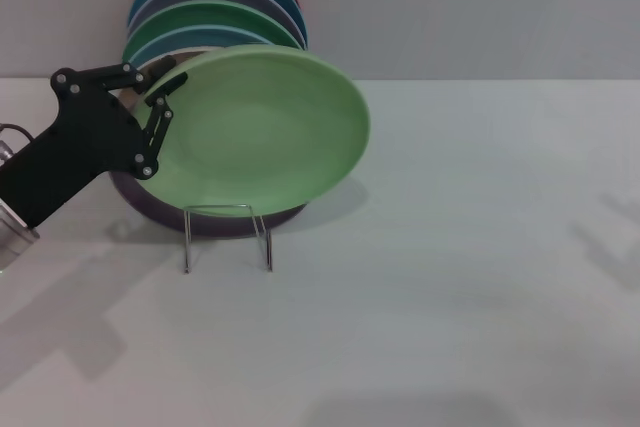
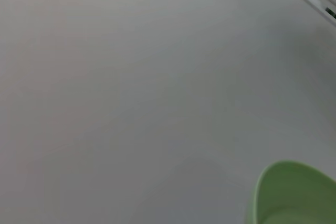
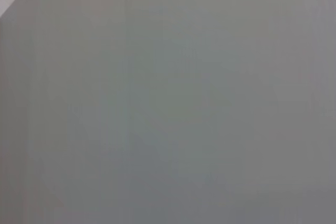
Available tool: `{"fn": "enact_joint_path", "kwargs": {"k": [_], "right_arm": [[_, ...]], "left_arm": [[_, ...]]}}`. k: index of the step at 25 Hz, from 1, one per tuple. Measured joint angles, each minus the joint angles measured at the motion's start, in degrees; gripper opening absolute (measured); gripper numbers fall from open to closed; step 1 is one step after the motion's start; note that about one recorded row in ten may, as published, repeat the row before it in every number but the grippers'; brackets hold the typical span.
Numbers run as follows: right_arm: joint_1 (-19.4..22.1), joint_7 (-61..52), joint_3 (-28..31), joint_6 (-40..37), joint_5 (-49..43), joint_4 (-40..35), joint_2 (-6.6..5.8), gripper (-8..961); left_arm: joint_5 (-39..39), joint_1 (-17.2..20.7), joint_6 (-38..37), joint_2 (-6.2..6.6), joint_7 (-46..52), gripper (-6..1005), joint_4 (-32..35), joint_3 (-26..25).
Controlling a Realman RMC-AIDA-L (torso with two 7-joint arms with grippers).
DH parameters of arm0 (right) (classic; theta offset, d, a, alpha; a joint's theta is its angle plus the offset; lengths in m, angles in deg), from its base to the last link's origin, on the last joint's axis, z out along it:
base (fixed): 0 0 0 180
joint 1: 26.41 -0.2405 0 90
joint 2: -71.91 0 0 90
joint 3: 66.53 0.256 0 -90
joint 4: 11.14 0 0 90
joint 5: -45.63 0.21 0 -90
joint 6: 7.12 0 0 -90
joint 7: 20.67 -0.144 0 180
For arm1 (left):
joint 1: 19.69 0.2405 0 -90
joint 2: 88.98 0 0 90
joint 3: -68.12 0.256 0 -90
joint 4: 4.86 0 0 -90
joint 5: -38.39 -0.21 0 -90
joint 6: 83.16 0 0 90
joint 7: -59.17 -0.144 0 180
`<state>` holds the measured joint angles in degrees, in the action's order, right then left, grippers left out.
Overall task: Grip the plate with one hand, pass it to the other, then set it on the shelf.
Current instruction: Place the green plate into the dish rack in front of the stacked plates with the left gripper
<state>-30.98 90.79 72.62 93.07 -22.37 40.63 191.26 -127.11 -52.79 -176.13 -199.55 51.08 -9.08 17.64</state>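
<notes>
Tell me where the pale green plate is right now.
In the head view the pale green plate sits left of centre, tilted, held at its left rim by the left gripper, just above the wire rack and before the stacked plates.

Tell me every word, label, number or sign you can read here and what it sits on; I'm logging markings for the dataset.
None: no readable text in any view.
The pale green plate, held at its rim by the left gripper, is unmarked.
The wire rack and the stacked plates behind it bear no lettering.
The right gripper is out of view.
</notes>
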Motion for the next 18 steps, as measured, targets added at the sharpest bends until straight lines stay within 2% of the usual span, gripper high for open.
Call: {"fn": "enact_joint_path", "kwargs": {"k": [5, 6, 7, 9, 11, 14, 18], "right_arm": [[0.2, -0.01, -0.02, 0.01, 0.0, 0.46, 0.0, 663], [0.38, -0.04, -0.02, 0.02, -0.01, 0.77, 0.0, 663], [0.38, -0.04, -0.02, 0.02, -0.01, 0.77, 0.0, 663], [0.53, -0.16, -0.03, 0.07, -0.01, 1.04, 0.0, 663], [0.59, -0.27, -0.08, 0.21, -0.02, 1.2, 0.0, 663], [0.65, -0.28, -0.1, 0.39, -0.07, 1.22, 0.0, 663], [0.87, -0.3, -0.11, 0.64, -0.35, 1.42, -0.02, 663]], "left_arm": [[0.06, 0.26, 0.15, -0.76, 0.12, 114, 0.29, -0.9], [0.17, 0.78, 0.38, -1.82, -0.11, 115, 0.17, -3.41], [0.17, 0.78, 0.38, -1.82, -0.11, 115, 0.17, -3.41], [0.18, 1.46, 0.58, -3.47, -1.99, 116, -0.05, -6.87], [0.0, 1.8, 1.02, -4.95, -4.93, 117, 0.1, -8.29], [-0.01, 1.91, 1.26, -5.26, -5.43, 118, 0.23, -7.79], [-0.02, 2.32, 1.75, -5.61, -5.55, 203, 0.37, -7.34]]}}
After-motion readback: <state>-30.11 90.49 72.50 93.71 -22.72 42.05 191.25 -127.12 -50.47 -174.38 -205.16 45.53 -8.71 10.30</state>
